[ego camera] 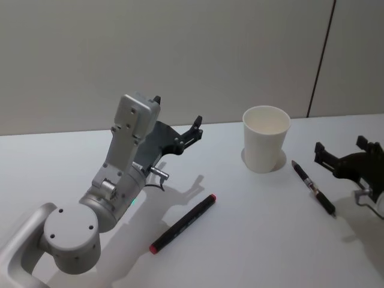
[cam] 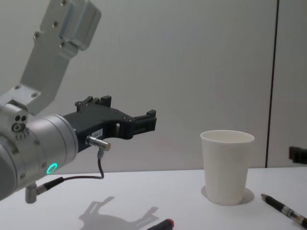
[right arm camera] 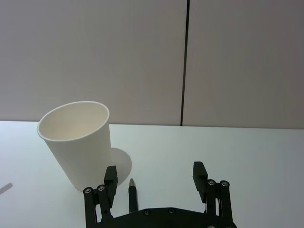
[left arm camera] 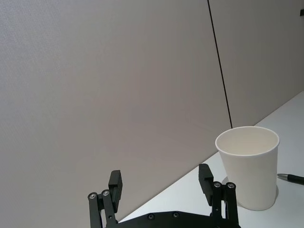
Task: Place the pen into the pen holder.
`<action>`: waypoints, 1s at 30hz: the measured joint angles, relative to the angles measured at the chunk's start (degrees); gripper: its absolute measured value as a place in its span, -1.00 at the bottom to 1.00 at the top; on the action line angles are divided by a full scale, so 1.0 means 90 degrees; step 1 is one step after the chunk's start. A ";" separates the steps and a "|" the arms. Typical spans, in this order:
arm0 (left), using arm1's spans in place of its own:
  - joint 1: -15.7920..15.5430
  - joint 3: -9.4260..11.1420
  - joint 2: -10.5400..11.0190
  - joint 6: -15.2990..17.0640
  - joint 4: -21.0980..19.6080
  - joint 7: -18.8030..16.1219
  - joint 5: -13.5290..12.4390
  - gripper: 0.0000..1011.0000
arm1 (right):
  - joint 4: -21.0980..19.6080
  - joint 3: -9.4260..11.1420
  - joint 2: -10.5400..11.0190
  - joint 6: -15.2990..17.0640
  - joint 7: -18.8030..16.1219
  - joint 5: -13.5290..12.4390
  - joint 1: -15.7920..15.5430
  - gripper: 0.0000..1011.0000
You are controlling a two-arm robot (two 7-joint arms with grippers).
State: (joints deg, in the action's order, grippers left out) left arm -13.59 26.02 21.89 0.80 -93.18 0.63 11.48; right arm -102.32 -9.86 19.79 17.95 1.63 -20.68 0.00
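White cup pen holder (ego camera: 266, 139) on the bench (ego camera: 252, 240), black pen (ego camera: 313, 188) just right of it, right gripper (ego camera: 339, 145) nearby, left gripper (ego camera: 178, 114) raised, red-tipped marker (ego camera: 183, 223) in front

We appear to work in a lab or office test bay: a bare white table (ego camera: 264, 240) backed by plain grey wall panels (ego camera: 180, 54).

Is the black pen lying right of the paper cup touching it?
Apart. The head view shows bare table between the black pen and the paper cup; the chest view shows that gap too.
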 joint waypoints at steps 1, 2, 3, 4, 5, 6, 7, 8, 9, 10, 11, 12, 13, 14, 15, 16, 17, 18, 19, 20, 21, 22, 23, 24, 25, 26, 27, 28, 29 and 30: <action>0.0000 0.0000 0.0000 0.0000 0.0000 0.0000 0.0000 0.98 | 0.0031 -0.0018 -0.0033 0.0117 -0.0010 0.0023 0.0055 0.98; 0.0000 0.0000 0.0000 0.0000 0.0000 0.0000 0.0000 0.98 | 0.0042 -0.0026 -0.0046 0.0161 -0.0013 0.0033 0.0076 0.98; 0.0000 0.0000 0.0000 0.0000 0.0000 0.0000 0.0000 0.98 | 0.0055 -0.0035 -0.0060 0.0231 -0.0017 0.0053 0.0097 0.98; 0.0000 0.0000 0.0000 0.0000 0.0000 0.0000 0.0000 0.98 | 0.0077 -0.0052 -0.0086 0.0337 -0.0023 0.0085 0.0138 0.98; 0.0000 0.0000 0.0000 0.0000 0.0000 0.0000 0.0000 0.98 | 0.0088 -0.0063 -0.0103 0.0396 -0.0024 0.0103 0.0162 0.98; 0.0000 0.0000 0.0000 0.0000 0.0000 0.0000 0.0000 0.98 | 0.0096 -0.0073 -0.0115 0.0472 -0.0024 0.0127 0.0180 0.98; 0.0000 0.0000 0.0000 0.0000 0.0000 0.0000 0.0000 0.98 | 0.0104 -0.0082 -0.0129 0.0521 -0.0025 0.0145 0.0197 0.98; 0.0000 0.0000 0.0000 0.0000 0.0000 0.0000 0.0000 0.98 | 0.0111 -0.0090 -0.0141 0.0574 -0.0024 0.0161 0.0212 0.98; 0.0000 0.0000 0.0000 0.0000 0.0000 0.0000 0.0000 0.98 | 0.0117 -0.0098 -0.0152 0.0628 -0.0024 0.0180 0.0226 0.98; 0.0000 0.0000 0.0000 0.0000 0.0000 0.0000 0.0000 0.98 | 0.0127 -0.0120 -0.0180 0.0736 -0.0018 0.0218 0.0253 0.98; 0.0000 0.0000 0.0000 0.0000 0.0000 0.0000 0.0000 0.98 | 0.0132 -0.0130 -0.0191 0.0798 -0.0009 0.0241 0.0263 0.98; 0.0000 0.0000 0.0000 0.0000 0.0000 0.0000 0.0000 0.98 | 0.0136 -0.0147 -0.0213 0.0898 0.0012 0.0277 0.0278 0.98; 0.0000 0.0000 0.0000 0.0000 0.0000 0.0000 0.0000 0.98 | 0.0137 -0.0155 -0.0223 0.0949 0.0020 0.0295 0.0284 0.98; 0.0000 0.0000 0.0000 0.0000 0.0000 0.0000 0.0000 0.98 | 0.0139 -0.0166 -0.0238 0.0992 0.0038 0.0309 0.0290 0.98; 0.0000 0.0000 0.0000 0.0000 0.0000 0.0000 0.0000 0.98 | 0.0140 -0.0183 -0.0260 0.1092 0.0074 0.0345 0.0298 0.98; 0.0000 0.0000 0.0000 0.0000 0.0000 0.0000 0.0000 0.98 | 0.0141 -0.0193 -0.0273 0.1135 0.0093 0.0359 0.0300 0.98; 0.0000 0.0000 0.0000 0.0000 0.0000 0.0000 0.0000 0.98 | 0.0141 -0.0200 -0.0284 0.1190 0.0111 0.0379 0.0301 0.98; 0.0000 0.0000 0.0000 0.0000 0.0000 0.0000 0.0000 0.98 | 0.0141 -0.0206 -0.0294 0.1216 0.0129 0.0389 0.0301 0.98; 0.0000 0.0000 0.0000 0.0000 0.0000 0.0000 0.0000 0.98 | 0.0141 -0.0218 -0.0314 0.1301 0.0172 0.0421 0.0302 0.98; 0.0000 0.0000 0.0000 0.0000 0.0000 0.0000 0.0000 0.98 | 0.0141 -0.0225 -0.0324 0.1335 0.0189 0.0433 0.0302 0.98; 0.0000 0.0000 0.0000 0.0000 0.0000 0.0000 0.0000 0.98 | 0.0141 -0.0230 -0.0334 0.1367 0.0208 0.0448 0.0302 0.98; 0.0000 0.0000 0.0000 0.0000 0.0000 0.0000 0.0000 0.98 | 0.0141 -0.0242 -0.0357 0.1432 0.0246 0.0473 0.0302 0.98; 0.0000 0.0000 0.0000 0.0000 0.0000 0.0000 0.0000 0.98 | 0.0142 -0.0248 -0.0366 0.1458 0.0264 0.0485 0.0302 0.98; 0.0000 0.0000 0.0000 0.0000 0.0000 0.0000 0.0000 0.98 | 0.0144 -0.0252 -0.0376 0.1494 0.0287 0.0502 0.0302 0.98; 0.0000 0.0000 0.0000 0.0000 0.0000 0.0000 0.0000 0.98 | 0.0148 -0.0256 -0.0385 0.1519 0.0304 0.0514 0.0302 0.98; 0.0000 0.0000 0.0000 0.0000 0.0000 0.0000 0.0000 0.98 | 0.0156 -0.0264 -0.0402 0.1564 0.0331 0.0539 0.0304 0.98; 0.0000 0.0000 0.0000 0.0000 0.0000 0.0000 0.0000 0.98 | 0.0163 -0.0271 -0.0415 0.1590 0.0346 0.0554 0.0306 0.98; 0.0000 0.0000 0.0000 0.0000 0.0000 0.0000 0.0000 0.98 | 0.0169 -0.0276 -0.0426 0.1610 0.0355 0.0566 0.0310 0.98; 0.0000 0.0000 0.0000 0.0000 0.0000 0.0000 0.0000 0.98 | 0.0189 -0.0282 -0.0444 0.1641 0.0367 0.0592 0.0319 0.98; 0.0000 0.0000 0.0000 0.0000 0.0000 0.0000 0.0000 0.98 | 0.0199 -0.0286 -0.0453 0.1654 0.0370 0.0605 0.0324 0.98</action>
State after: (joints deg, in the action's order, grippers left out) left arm -13.58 26.03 21.89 0.80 -93.18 0.63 11.48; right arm -100.53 -12.43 15.71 32.83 4.96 -15.24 2.92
